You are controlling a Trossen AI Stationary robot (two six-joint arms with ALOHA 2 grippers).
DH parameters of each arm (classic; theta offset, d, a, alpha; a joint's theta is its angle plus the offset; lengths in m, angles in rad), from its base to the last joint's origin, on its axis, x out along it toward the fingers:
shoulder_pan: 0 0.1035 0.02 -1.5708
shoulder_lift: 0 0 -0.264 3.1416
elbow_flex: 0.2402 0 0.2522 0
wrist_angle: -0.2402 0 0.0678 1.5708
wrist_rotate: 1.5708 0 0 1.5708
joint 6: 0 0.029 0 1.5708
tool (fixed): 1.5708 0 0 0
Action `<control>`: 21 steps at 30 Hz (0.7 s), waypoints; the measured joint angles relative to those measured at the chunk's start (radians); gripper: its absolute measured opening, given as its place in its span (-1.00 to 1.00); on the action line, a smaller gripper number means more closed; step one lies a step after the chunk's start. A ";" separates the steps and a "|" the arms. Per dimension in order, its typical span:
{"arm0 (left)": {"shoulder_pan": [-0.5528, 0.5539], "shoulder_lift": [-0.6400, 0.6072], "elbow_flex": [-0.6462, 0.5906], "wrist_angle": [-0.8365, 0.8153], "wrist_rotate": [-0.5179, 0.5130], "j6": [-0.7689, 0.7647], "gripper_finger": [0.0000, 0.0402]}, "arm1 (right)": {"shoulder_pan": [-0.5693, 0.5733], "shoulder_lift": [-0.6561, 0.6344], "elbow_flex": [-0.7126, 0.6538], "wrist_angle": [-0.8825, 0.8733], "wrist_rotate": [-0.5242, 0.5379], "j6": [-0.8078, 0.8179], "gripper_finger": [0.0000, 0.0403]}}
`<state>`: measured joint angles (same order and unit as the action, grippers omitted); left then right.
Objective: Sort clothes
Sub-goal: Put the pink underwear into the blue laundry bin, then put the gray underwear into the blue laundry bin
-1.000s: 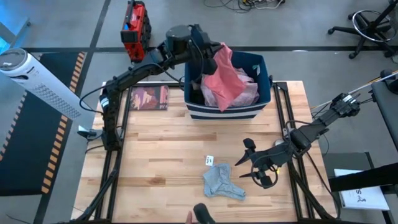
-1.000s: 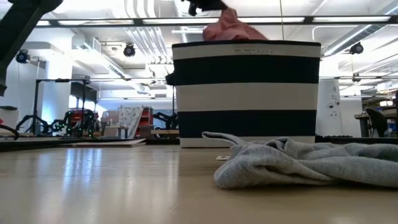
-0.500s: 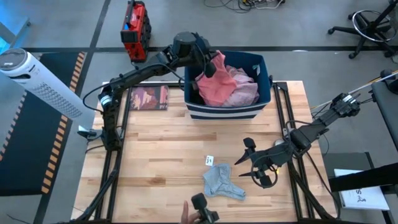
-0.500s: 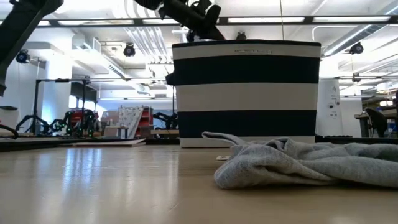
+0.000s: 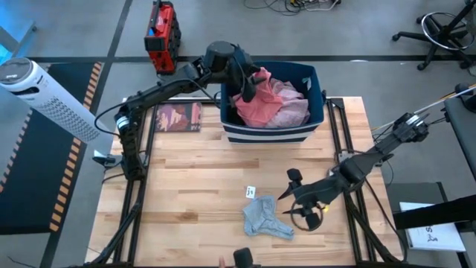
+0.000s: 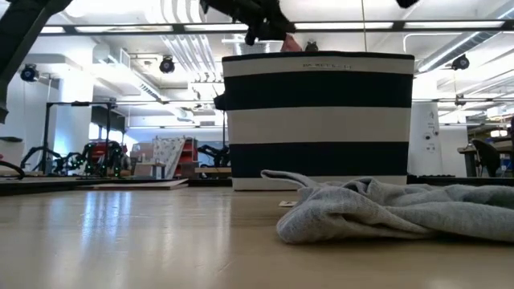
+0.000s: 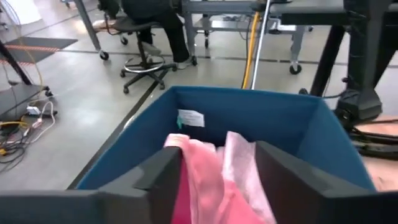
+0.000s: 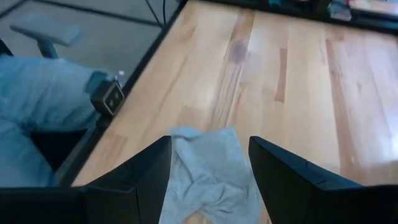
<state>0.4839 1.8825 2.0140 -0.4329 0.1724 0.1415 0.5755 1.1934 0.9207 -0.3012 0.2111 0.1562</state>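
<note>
Two claws busy: left claw (image 5: 249,83) releases pink garment (image 5: 262,104) into bin (image 5: 312,112); right claw (image 5: 297,205), wide, nears grey garment (image 5: 264,217) on surface (image 5: 193,186).

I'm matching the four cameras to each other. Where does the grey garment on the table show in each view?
High view: grey garment lies on the table's near part, left of the right gripper.
Low view: it fills the lower right, in front of the striped basket.
Left wrist view: not in it.
Right wrist view: between the open fingers.
Shared landmark: the basket, in high, low and left wrist views.
</note>
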 joint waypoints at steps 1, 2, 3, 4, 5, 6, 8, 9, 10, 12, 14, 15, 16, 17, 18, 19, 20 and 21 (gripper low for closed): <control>-0.007 -0.003 0.007 -0.016 -0.011 0.001 0.00 | 0.000 0.014 0.002 0.000 0.000 0.000 -0.01; -0.011 -0.004 0.017 -0.042 -0.029 0.004 0.07 | 0.000 0.027 0.004 0.004 0.000 0.000 -0.01; -0.016 -0.004 0.030 -0.076 -0.047 0.012 0.14 | 0.000 0.039 0.005 0.005 0.000 0.000 -0.01; -0.018 -0.004 0.043 -0.124 -0.064 0.024 0.20 | 0.000 0.051 0.007 0.005 0.000 0.000 -0.01; -0.019 -0.004 0.054 -0.171 -0.081 0.036 0.26 | 0.000 0.064 0.009 0.011 0.000 0.000 -0.01; -0.020 -0.004 0.062 -0.219 -0.095 0.047 0.31 | 0.000 0.076 0.011 0.016 0.000 0.000 -0.01; -0.021 -0.004 0.069 -0.303 -0.109 0.055 0.37 | 0.000 0.095 0.020 0.012 0.000 0.000 -0.01; -0.021 -0.004 0.069 -0.342 -0.111 0.056 0.39 | 0.000 0.105 0.029 0.014 0.000 0.000 -0.01; -0.021 -0.004 0.070 -0.385 -0.112 0.056 0.41 | 0.000 0.113 0.037 0.018 -0.001 0.000 -0.01; -0.021 -0.003 0.070 -0.458 -0.112 0.063 0.41 | 0.000 0.126 0.051 0.013 -0.002 0.000 -0.01; -0.024 -0.003 0.060 -0.509 -0.136 0.079 0.38 | 0.000 0.141 0.071 0.014 -0.007 0.000 -0.01; -0.025 -0.003 0.057 -0.541 -0.153 0.085 0.37 | 0.000 0.147 0.080 0.010 -0.008 0.000 -0.01; -0.025 -0.003 0.054 -0.572 -0.169 0.087 0.35 | 0.000 0.150 0.090 -0.002 -0.008 0.000 -0.01; -0.026 -0.002 0.053 -0.600 -0.181 0.092 0.32 | 0.000 0.151 0.098 -0.013 -0.008 0.000 -0.01; -0.028 -0.002 0.053 -0.625 -0.188 0.096 0.30 | 0.000 0.152 0.106 -0.021 -0.009 0.001 -0.01; -0.029 -0.002 0.053 -0.648 -0.197 0.097 0.27 | 0.000 0.152 0.111 -0.032 -0.008 0.003 -0.01; -0.032 -0.002 0.053 -0.668 -0.214 0.095 0.24 | 0.000 0.151 0.115 -0.048 -0.009 0.008 -0.01; -0.039 -0.002 0.053 -0.688 -0.242 0.094 0.19 | 0.000 0.150 0.119 -0.065 -0.009 0.011 -0.01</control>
<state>0.4445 1.8805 2.0670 -1.1208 -0.0693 0.2359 0.5755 1.3430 1.0392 -0.3661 0.2024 0.1670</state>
